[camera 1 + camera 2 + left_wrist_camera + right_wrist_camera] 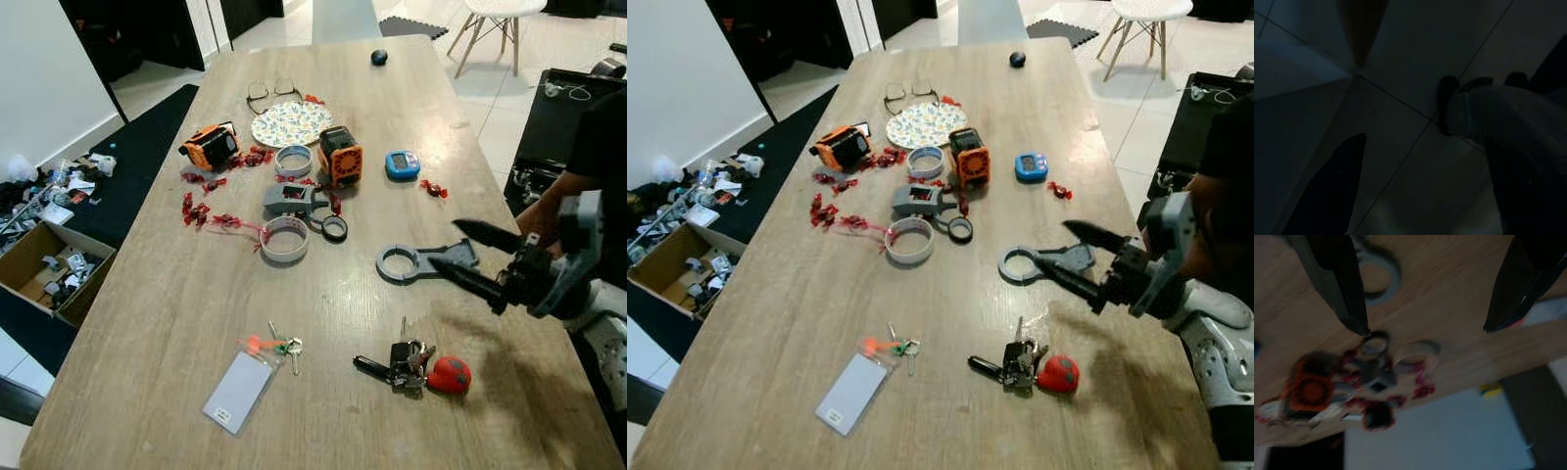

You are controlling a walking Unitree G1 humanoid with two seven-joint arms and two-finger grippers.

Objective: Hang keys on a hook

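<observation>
A key bunch (404, 362) with a black fob and a round red tag (450, 375) lies near the table's front edge. A smaller key set (281, 346) with orange and green tags lies to its left, joined to a grey card holder (238, 392). A flat grey ring-ended piece (411, 261) lies mid-table. My right gripper (444, 243) hovers open well above the table, holding nothing. In the right wrist view its fingers (1337, 279) stand wide apart over the grey ring (1376, 276). My left gripper (1425, 186) hangs idle over dark floor, its fingers apart.
The far half of the wooden table (176, 294) holds tape rolls (285, 238), orange-black boxes (340, 155), a patterned plate (291, 124), glasses, a blue timer (402, 164) and red scraps. A person's arm (554, 196) is at the right edge. A cardboard box (49, 269) sits on the floor left.
</observation>
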